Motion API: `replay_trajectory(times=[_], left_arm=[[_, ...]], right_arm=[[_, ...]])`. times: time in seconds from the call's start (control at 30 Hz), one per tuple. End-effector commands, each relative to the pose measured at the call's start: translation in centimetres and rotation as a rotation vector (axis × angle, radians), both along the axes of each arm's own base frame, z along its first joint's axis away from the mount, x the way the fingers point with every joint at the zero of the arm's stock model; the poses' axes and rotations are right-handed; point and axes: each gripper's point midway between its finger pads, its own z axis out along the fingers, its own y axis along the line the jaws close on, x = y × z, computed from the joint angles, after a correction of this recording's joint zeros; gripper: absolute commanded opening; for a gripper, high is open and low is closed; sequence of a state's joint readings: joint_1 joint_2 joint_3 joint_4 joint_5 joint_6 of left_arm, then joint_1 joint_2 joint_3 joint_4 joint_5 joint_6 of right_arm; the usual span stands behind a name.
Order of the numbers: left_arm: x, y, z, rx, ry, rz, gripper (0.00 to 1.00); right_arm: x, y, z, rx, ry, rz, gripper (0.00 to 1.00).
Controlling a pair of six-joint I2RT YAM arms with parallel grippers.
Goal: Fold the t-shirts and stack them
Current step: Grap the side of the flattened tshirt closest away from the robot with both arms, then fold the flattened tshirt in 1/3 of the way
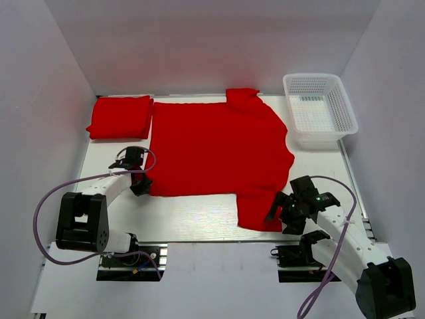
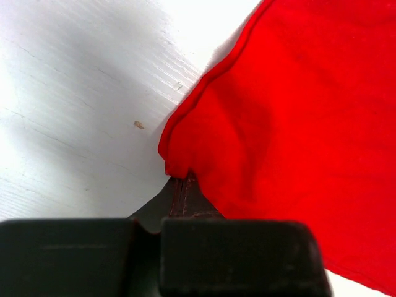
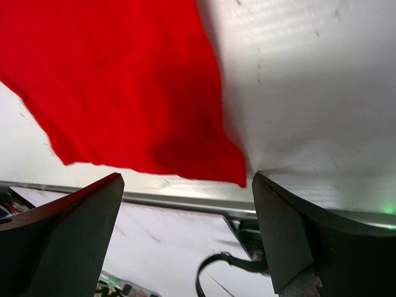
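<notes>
I see a white table (image 1: 192, 222) boxed in by plain white walls (image 1: 199, 40). The spread t-shirt (image 1: 219, 149) lies flat mid-table, the folded t-shirt (image 1: 121, 116) at the far left corner, and a mesh basket (image 1: 320, 109) far right. My left gripper (image 1: 141, 185) is clamped on the spread t-shirt's corner. The right gripper (image 1: 277, 207) stands parted at its near sleeve.

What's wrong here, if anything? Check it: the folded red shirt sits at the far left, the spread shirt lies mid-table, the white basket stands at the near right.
The basket's place is wrong: the white basket stands at the far right, as the top external view shows. The folded red shirt does sit at the far left and the spread shirt lies mid-table.
</notes>
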State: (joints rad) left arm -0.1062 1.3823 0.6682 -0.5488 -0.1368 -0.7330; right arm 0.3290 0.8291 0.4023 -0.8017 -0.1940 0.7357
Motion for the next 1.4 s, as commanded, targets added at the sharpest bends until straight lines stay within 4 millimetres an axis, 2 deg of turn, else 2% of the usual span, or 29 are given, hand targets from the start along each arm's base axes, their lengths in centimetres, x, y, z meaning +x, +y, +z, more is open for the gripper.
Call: replay_trajectory(times=[0.0, 0.13, 0.17, 0.27, 0.3, 0.33, 0.4, 0.5, 0.63, 0.83, 0.9, 0.93, 0.97, 1.13, 1.2, 1.23, 1.33, 1.37], left_arm=[[-2.8, -0.7, -1.9, -0.040, 0.107, -0.031, 0.00], [-2.7, -0.9, -1.7, -0.048, 0.108, -0.034, 0.00], [-3.0, -0.9, -1.7, -0.047, 0.118, -0.034, 0.00], [-2.9, -0.9, -1.5, -0.047, 0.119, -0.034, 0.00], [-2.9, -0.9, -1.5, -0.047, 0.119, -0.034, 0.00], [-2.7, -0.9, -1.3, -0.048, 0.106, -0.034, 0.00], [-2.8, -0.9, -1.1, -0.048, 0.106, -0.034, 0.00], [-2.8, -0.9, -0.5, -0.049, 0.096, -0.034, 0.00], [-3.2, -1.2, 0.4, -0.069, 0.085, -0.041, 0.00], [-4.7, -1.9, 2.3, -0.116, 0.073, -0.056, 0.00], [-5.8, -1.8, 2.7, -0.114, 0.096, -0.055, 0.00], [-6.2, -1.7, 2.9, -0.114, 0.100, -0.055, 0.00], [-6.6, -1.5, 3.1, -0.103, 0.104, -0.051, 0.00], [-7.3, -2.3, 3.9, -0.139, 0.080, -0.086, 0.00], [-7.2, -2.1, 3.9, -0.140, 0.079, -0.077, 0.00], [-7.2, -1.9, 3.9, -0.130, 0.078, -0.074, 0.00], [-5.8, -2.1, 4.5, -0.133, 0.033, -0.077, 0.00], [-5.0, -2.0, 4.7, -0.133, 0.030, -0.068, 0.00]], right_arm=[[1.8, 0.4, -0.2, 0.004, -0.059, -0.051, 0.90], [2.6, 0.1, -1.0, -0.029, -0.073, -0.060, 0.82], [3.0, 0.2, -0.9, -0.022, -0.080, -0.060, 0.74], [3.0, 0.8, -0.9, 0.001, -0.075, -0.038, 0.57], [3.1, 0.8, -0.9, 0.000, -0.078, -0.037, 0.43], [3.0, 0.9, -0.9, -0.002, -0.075, -0.031, 0.36], [3.1, 0.8, -1.0, -0.009, -0.080, -0.017, 0.00], [3.1, 0.6, -1.0, -0.029, -0.069, -0.026, 0.00], [3.9, 0.7, 1.6, -0.003, -0.160, -0.036, 0.00], [1.2, 0.1, 4.8, 0.004, -0.122, -0.011, 0.00], [1.3, 0.8, 6.5, 0.052, -0.159, 0.006, 0.00], [0.5, 0.9, 6.7, 0.061, -0.129, -0.001, 0.00], [1.0, 1.1, 8.0, 0.075, -0.169, 0.014, 0.00], [0.0, 0.7, 9.3, 0.061, -0.141, 0.014, 0.00], [0.7, 0.5, 9.8, 0.046, -0.172, 0.009, 0.00], [2.1, 1.1, 10.5, 0.072, -0.239, 0.022, 0.00], [4.0, 2.0, 10.9, 0.101, -0.278, 0.021, 0.00], [6.3, 2.9, 11.7, 0.126, -0.361, 0.027, 0.00]])
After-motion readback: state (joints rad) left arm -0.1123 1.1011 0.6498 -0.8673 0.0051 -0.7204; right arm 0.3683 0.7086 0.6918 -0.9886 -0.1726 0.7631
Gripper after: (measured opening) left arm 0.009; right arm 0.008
